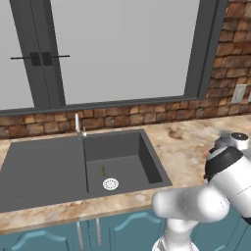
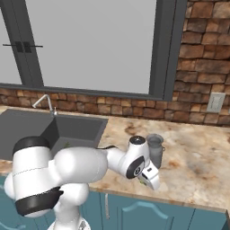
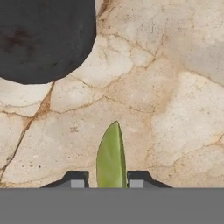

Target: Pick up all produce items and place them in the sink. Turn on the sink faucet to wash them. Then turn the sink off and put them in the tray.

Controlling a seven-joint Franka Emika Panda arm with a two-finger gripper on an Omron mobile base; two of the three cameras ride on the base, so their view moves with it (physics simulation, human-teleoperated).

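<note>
A slender green produce item [image 3: 110, 157] lies on the beige stone counter, and my gripper [image 3: 106, 180] is shut on it, one dark fingertip [image 3: 136, 179] at each side. In the right base view the gripper [image 2: 151, 180] points down at the counter's front edge, right of the sink [image 2: 27, 128]. A second tiny green produce item [image 1: 103, 170] lies in the dark grey sink's [image 1: 44, 171] basin, just above the white drain [image 1: 111, 184]. The slim silver sink faucet [image 1: 77, 125] stands at the sink's back edge, with no water showing. The tray is out of view.
A grey metal cup [image 2: 155, 149] stands on the counter just behind the hand; it is the dark round shape [image 3: 43, 39] in the hand view. A brick wall [image 1: 147, 115] and a window back the counter. Teal cabinet doors [image 1: 98, 233] run below.
</note>
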